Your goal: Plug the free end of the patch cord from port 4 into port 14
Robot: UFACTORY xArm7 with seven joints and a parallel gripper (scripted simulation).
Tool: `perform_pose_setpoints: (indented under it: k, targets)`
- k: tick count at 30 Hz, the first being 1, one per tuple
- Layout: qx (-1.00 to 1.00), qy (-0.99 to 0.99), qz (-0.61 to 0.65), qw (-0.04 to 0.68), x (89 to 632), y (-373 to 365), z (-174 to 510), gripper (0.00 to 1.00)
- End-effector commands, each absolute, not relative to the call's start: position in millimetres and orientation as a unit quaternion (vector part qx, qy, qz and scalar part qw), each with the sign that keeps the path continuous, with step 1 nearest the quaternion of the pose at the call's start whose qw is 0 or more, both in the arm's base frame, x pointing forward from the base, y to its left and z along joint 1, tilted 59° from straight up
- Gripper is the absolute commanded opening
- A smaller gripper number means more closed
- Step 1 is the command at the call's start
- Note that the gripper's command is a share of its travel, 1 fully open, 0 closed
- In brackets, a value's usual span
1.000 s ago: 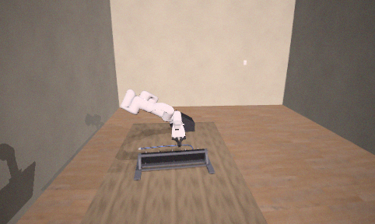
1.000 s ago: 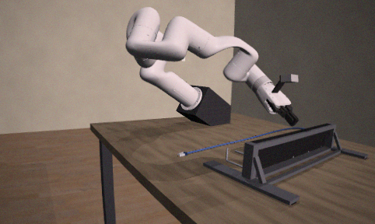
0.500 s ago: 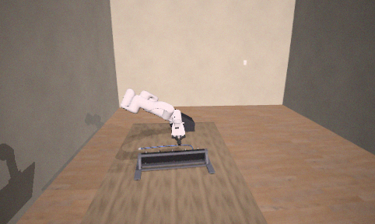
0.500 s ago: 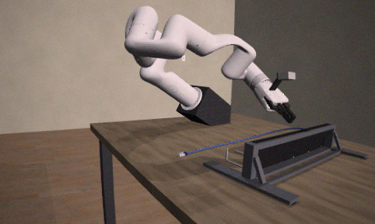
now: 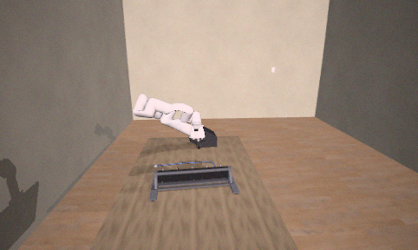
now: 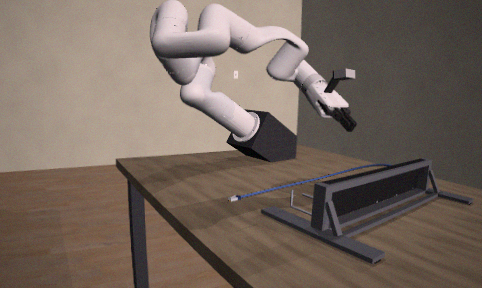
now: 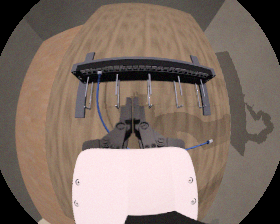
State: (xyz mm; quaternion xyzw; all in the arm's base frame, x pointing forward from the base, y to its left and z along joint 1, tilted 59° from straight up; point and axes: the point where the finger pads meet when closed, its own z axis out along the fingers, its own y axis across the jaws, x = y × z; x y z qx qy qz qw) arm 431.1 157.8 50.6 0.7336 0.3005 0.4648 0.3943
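My gripper point(image 5: 199, 147) point(image 6: 352, 127) point(image 7: 132, 104) is shut and empty, raised above the table on the port side of the rack. The grey rack point(image 5: 192, 170) point(image 6: 320, 206) point(image 7: 80, 102) stands on its feet. A blue patch cord point(image 5: 186, 162) point(image 6: 300, 179) point(image 7: 98, 105) has one plug point(image 7: 99, 73) in a port left of the rack's middle in the wrist view. The port numbers are too small to read. The cord passes behind my gripper body in that view. Its free plug point(image 5: 155, 166) point(image 6: 233, 199) point(image 7: 210, 141) is out to the right there, apart from my fingers.
Thin metal cable guides point(image 6: 292, 198) point(image 7: 149, 90) stick out from the rack's port side, one close beyond my fingertips in the wrist view. The wooden table point(image 5: 195, 226) point(image 6: 190, 191) has a long edge on the free plug's side. The arm's dark base point(image 5: 209, 139) point(image 6: 275, 141) stands behind.
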Motion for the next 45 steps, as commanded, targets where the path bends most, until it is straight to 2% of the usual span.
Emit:
perform_pose_setpoints:
  k: [1, 16, 45]
  targets:
    - [0.734, 0.299, 0.466, 0.393, 416.1, 164.5, 56.9, 0.0]
    - [0.734, 0.299, 0.466, 0.393, 410.0, 163.7, 63.5, 0.0]
    - [0.734, 0.299, 0.466, 0.393, 416.9, 115.4, 144.2, 0.0]
